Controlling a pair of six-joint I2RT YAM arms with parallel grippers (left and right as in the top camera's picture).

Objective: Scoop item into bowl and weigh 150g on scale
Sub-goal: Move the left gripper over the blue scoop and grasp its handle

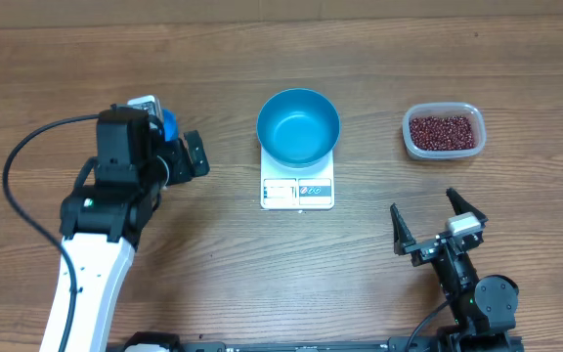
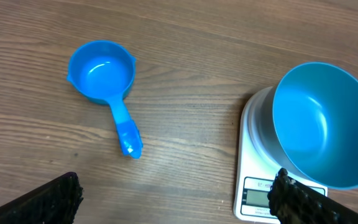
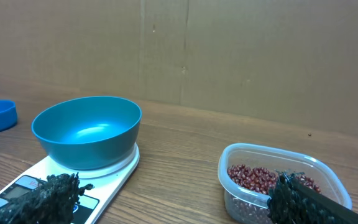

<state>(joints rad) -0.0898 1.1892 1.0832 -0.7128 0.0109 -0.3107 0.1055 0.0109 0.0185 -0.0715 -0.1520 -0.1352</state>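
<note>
My left jaws and right jaws both gape empty. The bowl point(image 1: 298, 125) sits on the scale point(image 1: 298, 192), with the beans point(image 1: 443, 131) at its three o'clock and the scoop point(image 2: 101, 67) at nine.

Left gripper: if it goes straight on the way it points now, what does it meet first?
Most likely the bare wooden table, between the blue scoop and the scale. The left gripper points downward; the scoop's handle lies just left of that line.
</note>
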